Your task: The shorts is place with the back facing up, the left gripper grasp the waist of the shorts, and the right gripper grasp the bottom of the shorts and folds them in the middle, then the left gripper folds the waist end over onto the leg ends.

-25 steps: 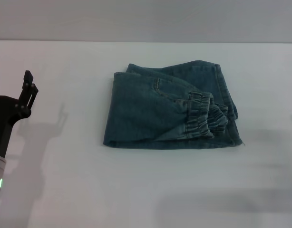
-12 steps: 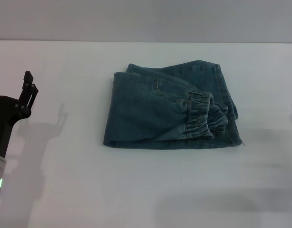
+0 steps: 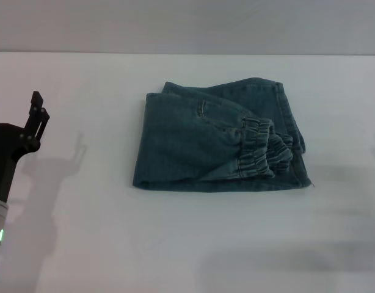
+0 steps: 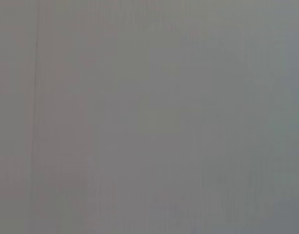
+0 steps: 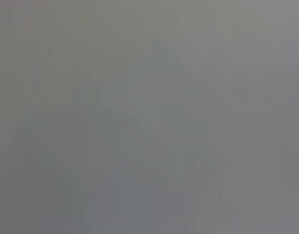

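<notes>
One pair of shorts (image 3: pixel 215 143) lies on the white table (image 3: pixel 175 244), folded into a compact, roughly rectangular bundle near the table's centre. Material: blue-green washed denim, matte, with slightly paler wear along the edges. The gathered waistband (image 3: pixel 261 149) is ruched elastic, puckered into close ridges, and sits on top of the bundle toward its right side, curling over the layers beneath. One short line of stitching, probably a pocket edge (image 3: pixel 203 108), shows on the upper layer. The leg ends (image 3: pixel 291 122) appear to lie under and beyond the waistband at the right edge (the hems themselves are mostly covered, so I cannot count them). The left edge of the bundle is a smooth, rounded fold.

One gripper in view: the left gripper (image 3: pixel 10 110), black, with a silver-white arm below carrying one small green light (image 3: pixel 1 234). It is at the far left of the table, well apart from the shorts, holding nothing. One finger (image 3: pixel 36 116) is plain; the other is cut off by the frame edge, so the width of the pincer cannot be told.

Both wrist views show only featureless grey.
</notes>
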Controlling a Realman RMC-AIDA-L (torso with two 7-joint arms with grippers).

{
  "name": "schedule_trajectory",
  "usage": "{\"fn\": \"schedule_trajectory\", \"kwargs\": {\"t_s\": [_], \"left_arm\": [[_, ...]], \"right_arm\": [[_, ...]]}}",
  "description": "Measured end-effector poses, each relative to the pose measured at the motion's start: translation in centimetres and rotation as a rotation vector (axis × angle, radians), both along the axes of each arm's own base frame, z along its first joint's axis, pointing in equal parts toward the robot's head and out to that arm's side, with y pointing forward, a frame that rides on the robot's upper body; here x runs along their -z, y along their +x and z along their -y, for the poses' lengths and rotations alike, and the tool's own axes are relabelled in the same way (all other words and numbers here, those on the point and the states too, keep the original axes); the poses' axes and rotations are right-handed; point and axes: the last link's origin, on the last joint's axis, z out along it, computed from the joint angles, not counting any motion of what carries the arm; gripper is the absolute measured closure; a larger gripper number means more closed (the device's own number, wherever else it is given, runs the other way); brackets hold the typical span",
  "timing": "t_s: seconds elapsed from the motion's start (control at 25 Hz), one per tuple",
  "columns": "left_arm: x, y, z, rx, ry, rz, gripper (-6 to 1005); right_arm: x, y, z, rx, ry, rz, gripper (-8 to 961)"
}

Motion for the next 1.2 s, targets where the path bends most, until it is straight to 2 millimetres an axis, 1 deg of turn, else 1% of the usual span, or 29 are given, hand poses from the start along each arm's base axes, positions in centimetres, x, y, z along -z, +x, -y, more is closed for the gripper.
{"fn": "schedule_trajectory", "kwargs": {"t_s": [1.2], "left_arm": [[0.21, 0.10, 0.09, 0.006, -0.012, 0.014, 202]], "right_arm": [[0.08, 0.21, 0.36, 0.010, -0.001, -0.001, 227]]}}
